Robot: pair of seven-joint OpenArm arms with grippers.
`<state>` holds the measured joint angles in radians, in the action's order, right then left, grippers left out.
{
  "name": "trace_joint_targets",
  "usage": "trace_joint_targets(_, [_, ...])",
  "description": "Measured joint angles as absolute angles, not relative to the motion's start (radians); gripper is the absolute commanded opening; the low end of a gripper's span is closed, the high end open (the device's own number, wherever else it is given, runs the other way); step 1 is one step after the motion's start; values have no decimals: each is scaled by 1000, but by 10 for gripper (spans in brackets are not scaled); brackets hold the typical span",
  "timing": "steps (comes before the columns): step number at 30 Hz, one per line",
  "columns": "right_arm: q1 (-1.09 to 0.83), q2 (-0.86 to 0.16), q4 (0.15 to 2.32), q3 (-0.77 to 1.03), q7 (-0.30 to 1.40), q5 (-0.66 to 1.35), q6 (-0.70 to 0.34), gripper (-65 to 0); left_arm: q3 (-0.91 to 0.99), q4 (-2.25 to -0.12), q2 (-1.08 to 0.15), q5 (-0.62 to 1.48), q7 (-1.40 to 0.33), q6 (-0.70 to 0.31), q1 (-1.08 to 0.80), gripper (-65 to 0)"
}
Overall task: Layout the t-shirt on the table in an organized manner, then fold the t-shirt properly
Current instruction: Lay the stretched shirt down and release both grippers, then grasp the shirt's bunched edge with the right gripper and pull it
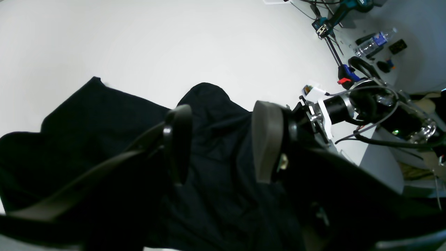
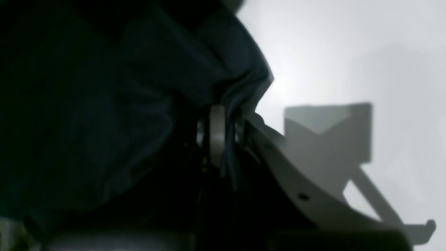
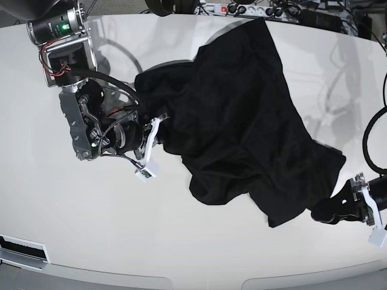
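The black t-shirt [image 3: 242,121] lies crumpled across the middle of the white table [image 3: 181,241]. In the base view my right gripper [image 3: 162,124] is at the shirt's left edge. The right wrist view shows that gripper [image 2: 224,136] shut on a bunched fold of the t-shirt [image 2: 104,104]. My left gripper [image 3: 323,212] sits at the shirt's lower right corner. In the left wrist view the left gripper [image 1: 223,139] has its jaws apart, with the t-shirt [image 1: 104,122] spread under and between them. The table [image 1: 174,42] shows bare beyond.
A power strip [image 3: 242,9] and cables run along the table's far edge. Past the table edge in the left wrist view lie a water bottle [image 1: 374,42] and a power drill [image 1: 341,10]. The right arm [image 1: 334,108] shows there too.
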<state>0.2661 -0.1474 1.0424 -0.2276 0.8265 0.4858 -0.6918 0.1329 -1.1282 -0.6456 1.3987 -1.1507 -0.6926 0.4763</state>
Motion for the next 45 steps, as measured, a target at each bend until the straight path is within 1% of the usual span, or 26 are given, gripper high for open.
trace_joint_targets(2, [269,-152,1090,-220,870,502,-689,-650,133,-1128,-646,1399,-1150,-693,476,-360])
trace_joint_targets(4, [276,-153,1188,-186,979,554,-688,-650,133,-1129,-645,1397,-1149,-693,476,-360])
trace_joint_targets(6, [279,-155,1338,-129,1077,645,-690,-650,133,-1129,-646,1388,-1148,-693,476,-361])
trace_joint_targets(8, [277,-156,1500,-58,1138,727,-694,-650,133,-1127,-647,1387,-1149,-692,476,-360])
trace_joint_targets(11, [259,-172,1684,68,1143,730,-697,-650,133,-1126,-649,1384,-1150,-692,476,-361])
trace_joint_targets(13, [253,-202,1725,151,1108,707,-700,-650,133,-1127,-649,1383,-1149,-692,476,-360])
trace_joint_targets(15, [252,-218,1726,244,1041,641,-689,-650,133,-1127,-648,1385,-1149,-693,476,-360])
trace_joint_targets(17, [252,-220,1726,336,991,547,-601,-650,133,-1127,-648,1384,-1149,-693,476,-360])
trace_joint_targets(21, [252,-221,1718,448,976,322,-388,-650,133,-1127,-648,1384,-1149,-693,464,-360])
trace_joint_targets(22, [252,-221,1701,456,973,287,-352,-650,133,-1127,-648,1384,-1150,-693,462,-360])
trace_joint_targets(24, [246,-224,1654,458,970,263,-333,-650,133,-1127,-648,1384,-1149,-693,463,-361])
trace_joint_targets(25, [244,-224,1630,456,971,268,-333,-615,133,-1127,-648,1384,-1148,-693,464,-360])
trace_joint_targets(28, [234,-214,1573,447,976,273,-348,-361,133,-1127,-646,1384,-1149,-693,465,-361])
trace_joint_targets(29, [233,-213,1567,447,979,287,-348,-297,133,-1127,-646,1383,-1149,-693,465,-360])
trace_joint_targets(30, [233,-218,1567,447,984,327,-349,-263,133,-1127,-646,1383,-1148,-693,465,-360])
trace_joint_targets(31, [233,-229,1567,447,990,403,-394,-258,133,-1127,-646,1383,-1148,-693,465,-361])
trace_joint_targets(34, [243,-260,1575,448,1071,690,-604,-260,133,-1127,-646,1383,-1148,-693,465,-361])
trace_joint_targets(36, [244,-265,1586,447,1198,918,-698,-260,133,-1127,-646,1383,-1148,-693,465,-361])
trace_joint_targets(38, [239,-270,1597,435,1369,1211,-690,-260,133,-1127,-646,1383,-1147,-692,463,-360])
trace_joint_targets(39, [237,-269,1600,419,1430,1327,-694,-260,133,-1127,-646,1383,-1148,-693,462,-360])
trace_joint_targets(40, [233,-268,1601,391,1421,1411,-697,-260,133,-1127,-647,1383,-1148,-693,459,-360])
trace_joint_targets(41, [230,-266,1601,353,1417,1464,-696,-260,133,-1127,-647,1383,-1149,-693,459,-360])
trace_joint_targets(45, [183,-268,1602,148,1407,1460,-696,-260,133,-1127,-646,1383,-1148,-693,460,-360])
